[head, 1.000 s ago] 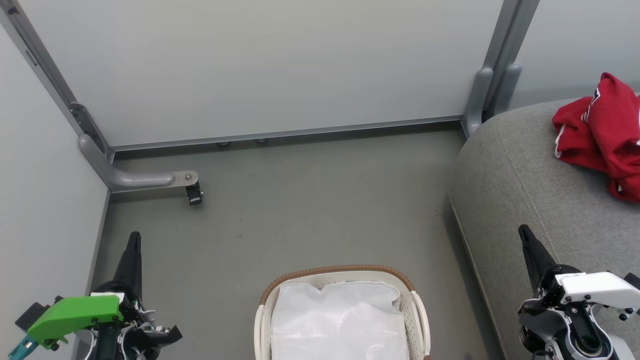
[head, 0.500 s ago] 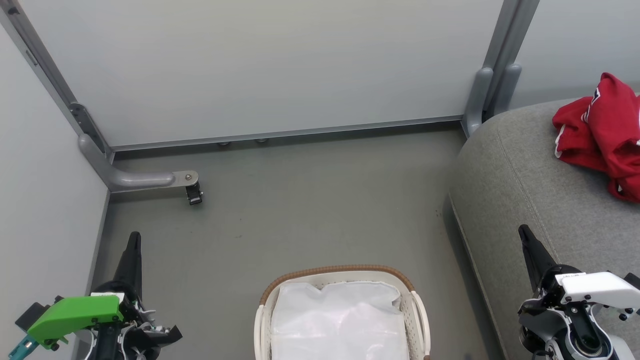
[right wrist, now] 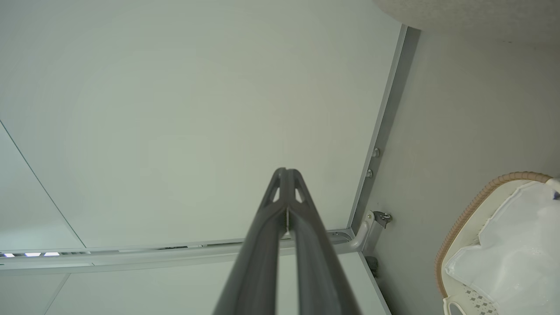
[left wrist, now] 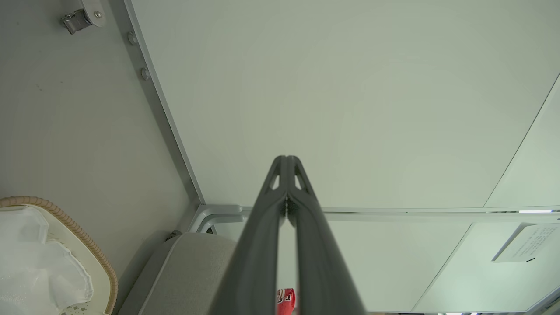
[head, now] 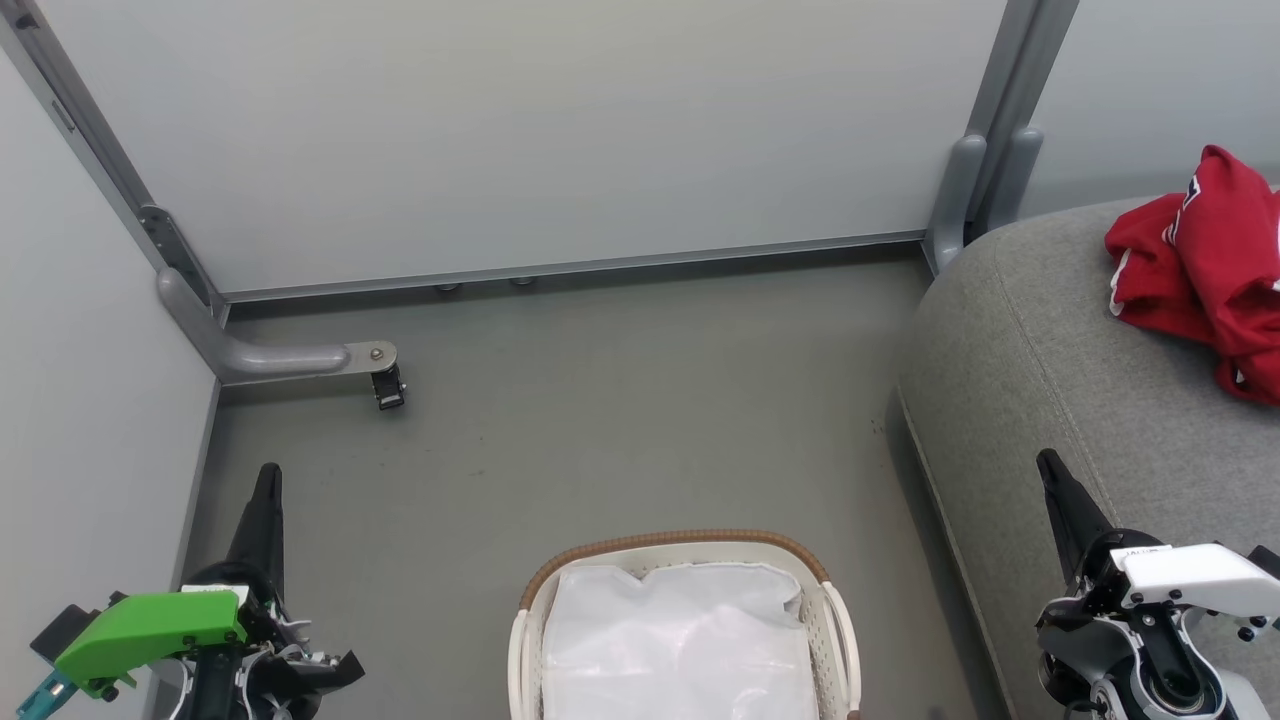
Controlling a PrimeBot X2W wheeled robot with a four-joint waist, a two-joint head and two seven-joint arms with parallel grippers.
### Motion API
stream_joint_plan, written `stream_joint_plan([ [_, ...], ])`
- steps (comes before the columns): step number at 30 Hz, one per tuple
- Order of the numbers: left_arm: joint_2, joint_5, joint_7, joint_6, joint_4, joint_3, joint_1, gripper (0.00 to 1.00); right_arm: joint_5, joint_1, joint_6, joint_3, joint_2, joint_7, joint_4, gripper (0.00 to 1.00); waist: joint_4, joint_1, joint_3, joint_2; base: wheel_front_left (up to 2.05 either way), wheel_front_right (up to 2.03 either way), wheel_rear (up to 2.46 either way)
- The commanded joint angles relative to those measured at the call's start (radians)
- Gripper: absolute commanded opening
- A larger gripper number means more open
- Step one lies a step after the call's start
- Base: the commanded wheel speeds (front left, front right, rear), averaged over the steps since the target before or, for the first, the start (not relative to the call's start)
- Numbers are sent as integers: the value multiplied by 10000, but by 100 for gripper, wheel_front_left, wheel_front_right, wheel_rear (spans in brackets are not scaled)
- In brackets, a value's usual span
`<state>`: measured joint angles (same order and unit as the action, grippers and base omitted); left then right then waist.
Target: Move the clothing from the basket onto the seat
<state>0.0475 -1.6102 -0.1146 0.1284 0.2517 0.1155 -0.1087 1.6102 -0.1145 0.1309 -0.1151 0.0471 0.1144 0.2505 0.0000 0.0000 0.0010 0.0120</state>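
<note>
The left pincer (head: pixel 268 472) has long dark fingers (head: pixel 262 530) and a green cover (head: pixel 150 625); the right pincer (head: pixel 1046 460) has a white cover (head: pixel 1195 575).

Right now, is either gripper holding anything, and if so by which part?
Nothing is held. The left gripper and right gripper are both shut and empty; the red clothing lies on the grey seat, away from both.
</note>
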Motion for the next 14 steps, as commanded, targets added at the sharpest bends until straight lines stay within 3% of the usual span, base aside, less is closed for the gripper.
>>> stream_joint_plan([
  [1, 51, -33, -38, 49, -40, 20, -115, 0, 34, 15, -3, -20, 59, 42, -30, 0, 0, 0, 0, -120, 0, 0, 0],
  [14, 51, -33, -38, 49, -39, 19, -115, 0, 34, 16, -3, -19, 59, 42, -31, 0, 0, 0, 0, -120, 0, 0, 0],
])
